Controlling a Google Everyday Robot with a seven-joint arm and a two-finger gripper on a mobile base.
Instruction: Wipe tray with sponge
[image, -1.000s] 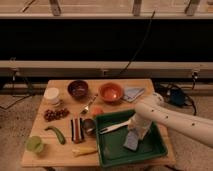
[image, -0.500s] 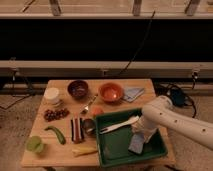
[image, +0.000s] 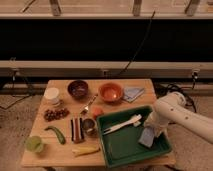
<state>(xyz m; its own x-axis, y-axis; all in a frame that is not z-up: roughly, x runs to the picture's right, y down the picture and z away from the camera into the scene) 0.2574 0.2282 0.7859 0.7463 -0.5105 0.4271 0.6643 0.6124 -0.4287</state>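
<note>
The dark green tray (image: 124, 149) lies on the front right of the wooden table. The grey-blue sponge (image: 147, 136) is tilted on the tray floor near its right rim. My gripper (image: 150, 128) comes down from the white arm on the right and holds the sponge pinched by its upper edge. A white plastic utensil (image: 122, 124) lies across the back part of the tray.
On the table (image: 65, 155) left of the tray are a dark striped block (image: 76, 129), a metal cup (image: 89, 125), a yellow piece (image: 86, 150), a green pepper (image: 56, 133) and a green fruit (image: 35, 144). Behind are an orange bowl (image: 110, 92), a dark bowl (image: 78, 89), a folded blue cloth (image: 133, 93) and a white cup (image: 51, 94).
My gripper and the sponge have moved together to the right across the tray, from its middle toward the right rim, and slightly back.
</note>
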